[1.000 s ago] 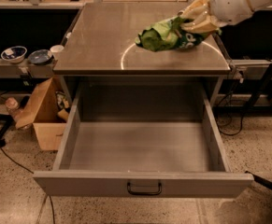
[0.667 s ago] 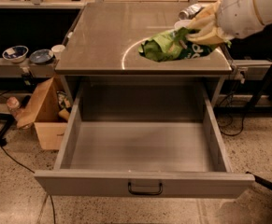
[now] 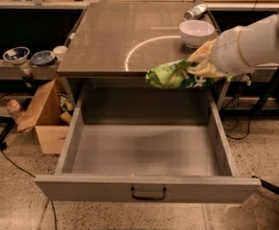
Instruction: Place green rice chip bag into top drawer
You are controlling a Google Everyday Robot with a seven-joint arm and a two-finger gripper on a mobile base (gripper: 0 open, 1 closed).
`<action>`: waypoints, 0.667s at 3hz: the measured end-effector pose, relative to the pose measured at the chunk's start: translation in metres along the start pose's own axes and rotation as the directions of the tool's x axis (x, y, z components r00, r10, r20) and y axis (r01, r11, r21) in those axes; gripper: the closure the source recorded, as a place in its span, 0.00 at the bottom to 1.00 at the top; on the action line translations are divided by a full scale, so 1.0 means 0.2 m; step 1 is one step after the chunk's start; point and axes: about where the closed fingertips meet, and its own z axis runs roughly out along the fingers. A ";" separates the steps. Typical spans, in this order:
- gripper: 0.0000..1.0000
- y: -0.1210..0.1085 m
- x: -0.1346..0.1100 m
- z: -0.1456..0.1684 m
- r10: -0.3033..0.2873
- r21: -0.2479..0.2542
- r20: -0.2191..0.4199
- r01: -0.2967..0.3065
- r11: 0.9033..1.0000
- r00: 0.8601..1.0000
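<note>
**Chip bag held above the open drawer**

Camera view: the green rice chip bag (image 3: pixel 170 74) is held at its right end by the gripper (image 3: pixel 200 65), whose fingers are closed on the foil. It is carried just above the rear of the open top drawer (image 3: pixel 147 188). The bag is best lowered clear of the drawer walls before release. A white bowl (image 3: pixel 196 31) and silver can (image 3: pixel 195 11) are seen behind.

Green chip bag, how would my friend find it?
Find the grey metal table with its top drawer open. Above the drawer's back right, the gripper holds the green rice chip bag. Nothing else is bright green and crumpled.
</note>
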 end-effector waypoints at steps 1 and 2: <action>1.00 0.11 0.12 0.16 0.048 -0.004 -0.047 -0.048 0.999 0.998; 1.00 0.18 0.21 0.29 0.089 -0.002 -0.080 -0.089 0.996 0.993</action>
